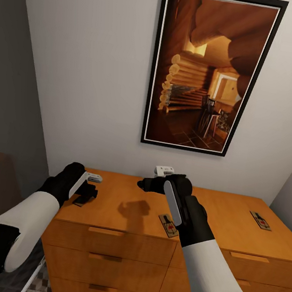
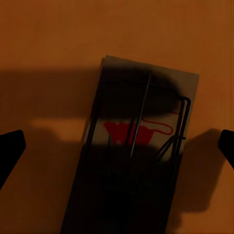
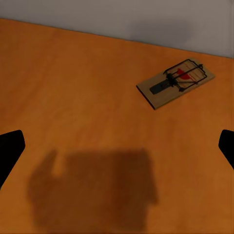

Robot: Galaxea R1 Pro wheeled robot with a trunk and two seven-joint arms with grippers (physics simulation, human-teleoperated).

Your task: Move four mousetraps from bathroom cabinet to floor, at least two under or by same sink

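Note:
The orange-brown cabinet (image 1: 123,194) stands against the wall, with mousetraps lying flat on its top. One mousetrap (image 1: 169,225) lies near the front edge beside my right forearm, and another (image 1: 260,220) lies at the far right. A third mousetrap (image 2: 141,146) sits directly under my left gripper (image 2: 118,148), which is open with its fingertips on either side of the board. In the head view the left gripper (image 1: 88,192) hovers low over the cabinet's left end. My right gripper (image 1: 143,183) is open above bare wood (image 3: 97,122), and a mousetrap (image 3: 175,83) lies ahead of it near the wall.
A large framed picture (image 1: 210,71) hangs on the white wall above the cabinet. Rows of drawers (image 1: 108,244) face me. A grey wall (image 1: 16,72) closes the left side. A strip of patterned bathroom floor (image 1: 42,285) shows beside my left arm.

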